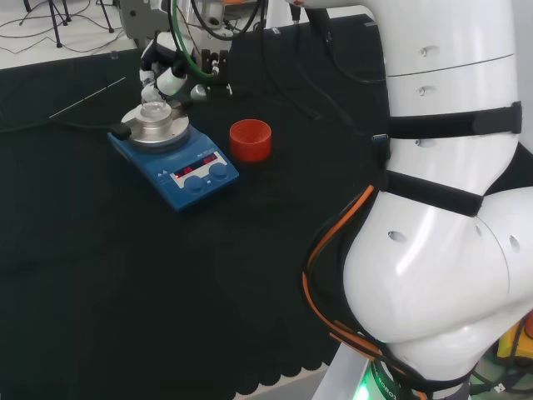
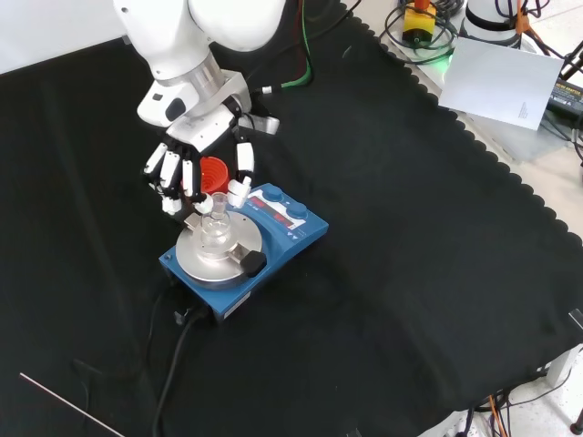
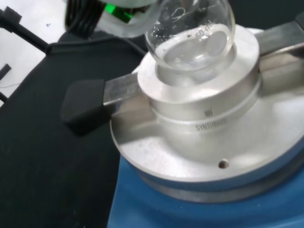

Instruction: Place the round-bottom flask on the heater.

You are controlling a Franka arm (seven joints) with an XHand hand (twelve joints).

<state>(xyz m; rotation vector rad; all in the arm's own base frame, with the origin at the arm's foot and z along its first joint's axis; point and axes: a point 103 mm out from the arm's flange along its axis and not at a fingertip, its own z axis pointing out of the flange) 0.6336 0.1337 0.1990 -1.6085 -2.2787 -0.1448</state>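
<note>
1. Here is the round-bottom flask [image 3: 190, 33]: clear glass, a rounded bulb with small droplets and faint white print on its wall; in the wrist view its bulb is still just above the hollow of the silver metal block [image 3: 199, 99] on the heater [image 2: 244, 246].
2. In the front view the flask [image 2: 216, 228] is just above the middle of the round silver plate, neck up; its long axis runs about upright, the short neck pointing toward the hand [image 2: 196, 164] above it.
3. The hand hangs just above and behind the flask in the front view, fingers [image 2: 243, 168] pointing down and only lightly bent, spread around the neck; whether any fingertip touches the glass I cannot tell.
4. In the head view the hand [image 1: 171, 79] is just beyond the heater [image 1: 173, 154], with the flask [image 1: 155, 111] just above the block.
5. The heater is a blue box with a red display and two blue knobs on its front; a flat metal handle with a black grip [image 3: 83, 107] sticks out sideways from the block.
6. A red ribbed ring [image 1: 250, 139] stands on the cloth just right of the heater in the head view, apart from it.
7. The bench [image 2: 410, 300] is covered in black cloth with a scalloped edge; a black cable [image 2: 178, 355] runs from the heater across it; a thin rod [image 1: 87, 97] lies far left in the head view; cables and a white sheet [image 2: 506, 82] lie beyond the cloth.
</note>
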